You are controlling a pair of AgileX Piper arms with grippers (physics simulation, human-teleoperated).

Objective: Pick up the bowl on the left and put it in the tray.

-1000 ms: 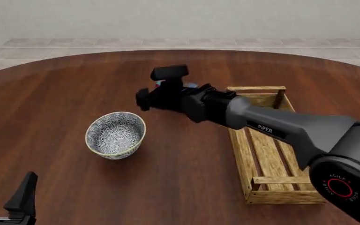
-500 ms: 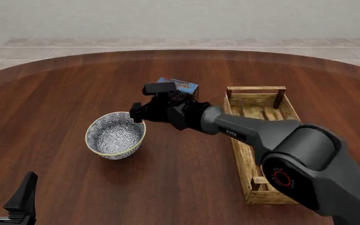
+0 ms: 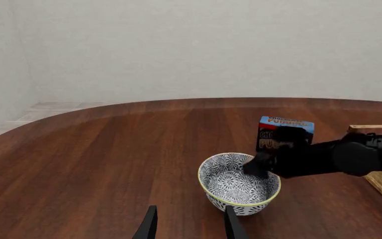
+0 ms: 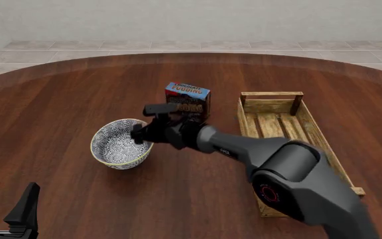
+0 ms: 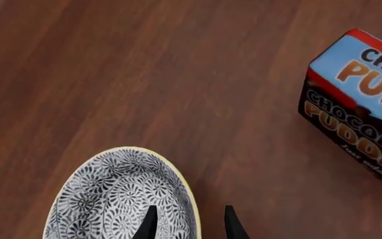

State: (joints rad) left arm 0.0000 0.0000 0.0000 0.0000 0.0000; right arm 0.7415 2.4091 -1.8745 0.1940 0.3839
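Bare simulated room (wooden table (image 4: 65, 94), tiled floor (image 4: 177, 46))

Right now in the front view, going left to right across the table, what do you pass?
Left gripper → bowl → right gripper at the bowl's rim → chocolate pudding box → tray.

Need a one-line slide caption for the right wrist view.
Right claw open, straddling the bowl rim, pudding box beside it.
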